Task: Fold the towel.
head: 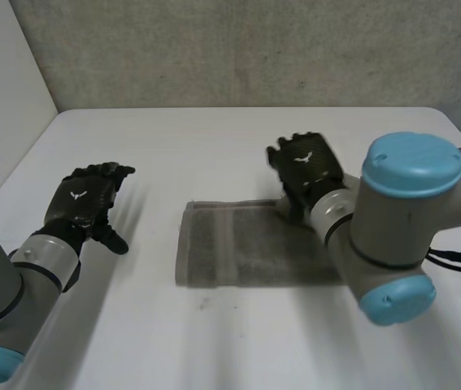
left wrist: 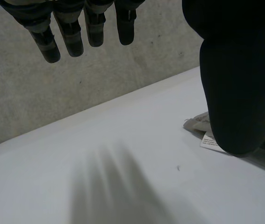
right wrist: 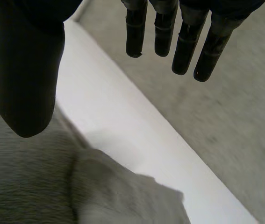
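Observation:
A grey towel [head: 246, 244] lies folded into a flat rectangle in the middle of the white table [head: 214, 146]. My right hand [head: 305, 166] hovers open over the towel's far right part, fingers straight, holding nothing. In the right wrist view its fingers [right wrist: 169, 32] hang above the towel [right wrist: 53, 186] and its thumb [right wrist: 25, 70] is apart from them. My left hand [head: 84, 203] is open over bare table, well to the left of the towel. In the left wrist view its fingers [left wrist: 76, 28] are straight, and a towel corner with a white label [left wrist: 211, 140] peeks out beside the thumb [left wrist: 237, 79].
A grey wall [head: 254, 49] runs behind the table's far edge. A white panel [head: 2, 97] stands at the left. Bare table lies in front of the towel and on both sides of it.

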